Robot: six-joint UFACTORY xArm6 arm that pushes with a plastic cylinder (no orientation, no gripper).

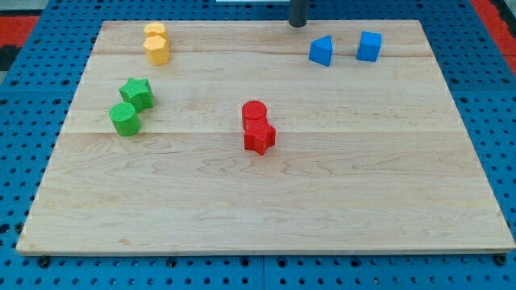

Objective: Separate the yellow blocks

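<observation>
showing two yellow blocks (156, 43) touching, my tip (298, 24) apart.

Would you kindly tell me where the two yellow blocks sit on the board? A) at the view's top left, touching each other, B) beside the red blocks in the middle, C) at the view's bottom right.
A: the two yellow blocks sit together near the board's top-left corner.

Two blue blocks (321, 51) (369, 46) sit apart near the wooden board's (363, 193) top right. A red cylinder (254, 114) touches a red star-shaped block (260, 138) at centre. At left, a green star-shaped block (137, 93) stands just beside a green cylinder (124, 119)
</observation>
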